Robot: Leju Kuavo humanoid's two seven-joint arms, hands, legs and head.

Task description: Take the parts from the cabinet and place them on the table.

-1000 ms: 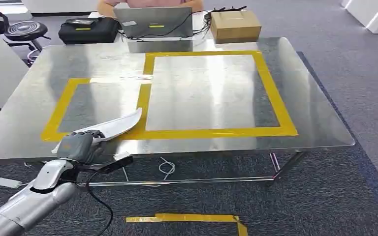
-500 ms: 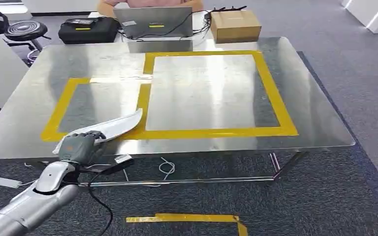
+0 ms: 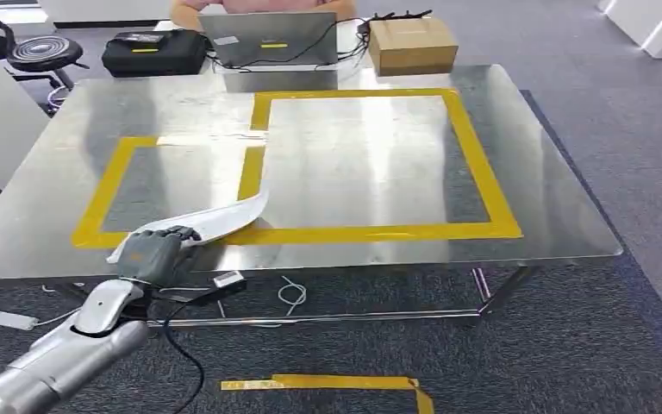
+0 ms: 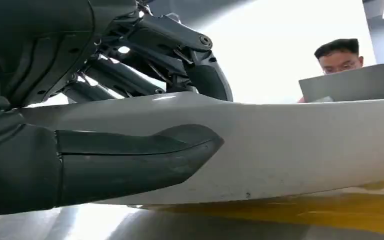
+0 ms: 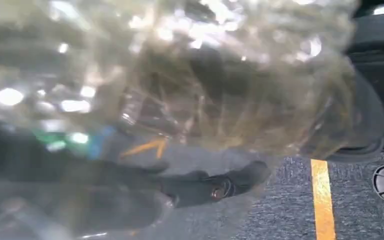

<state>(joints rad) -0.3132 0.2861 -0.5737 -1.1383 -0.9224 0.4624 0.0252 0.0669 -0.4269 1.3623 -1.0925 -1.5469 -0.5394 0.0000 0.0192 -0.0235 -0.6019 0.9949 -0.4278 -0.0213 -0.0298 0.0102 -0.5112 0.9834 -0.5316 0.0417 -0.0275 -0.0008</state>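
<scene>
Low in the left of the frame, the left hand (image 3: 157, 252) grips one end of a long, curved white part (image 3: 215, 220) over the steel table (image 3: 552, 198), which looks stiff, light and smooth, so I'd hold nearer its middle.

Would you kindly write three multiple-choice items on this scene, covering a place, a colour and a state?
1. Where is the white part?
A. on the cardboard box
B. over the table's near left area
C. on the carpet

2. What colour is the tape on the table?
A. yellow
B. red
C. blue

3. What is the left hand doing?
A. hanging empty
B. pressing the laptop
C. gripping the white part

Answers: 1 B, the head view shows it across the near tape line; 2 A, yellow rectangles; 3 C, thumb and fingers clasp it in the left wrist view.
</scene>
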